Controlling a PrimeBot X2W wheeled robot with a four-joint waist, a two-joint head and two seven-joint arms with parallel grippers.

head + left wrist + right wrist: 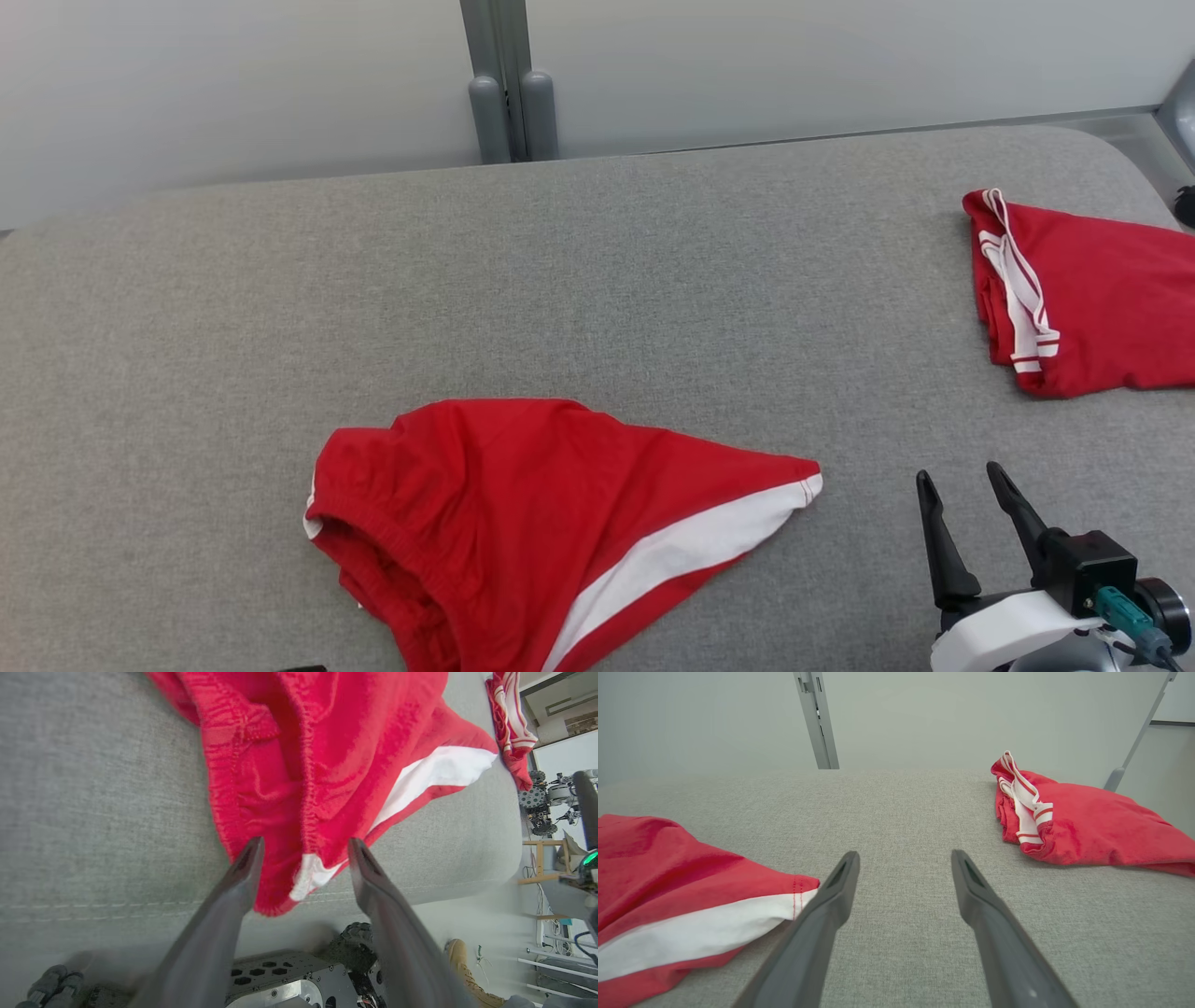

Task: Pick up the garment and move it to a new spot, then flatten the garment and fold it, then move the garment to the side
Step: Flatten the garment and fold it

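Left gripper [306, 841] and right gripper [960, 472] gape, unladen, over grey fabric surface [597, 280]; pale wall [233, 84] behind.

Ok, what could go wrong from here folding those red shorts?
The red shorts with a white stripe lie bunched at the near edge of the grey padded table, by the open left gripper; a tug could drag them off. Their layers overlap, so a pinch may catch only one. Moved aside, they might land on the folded red garment at right.
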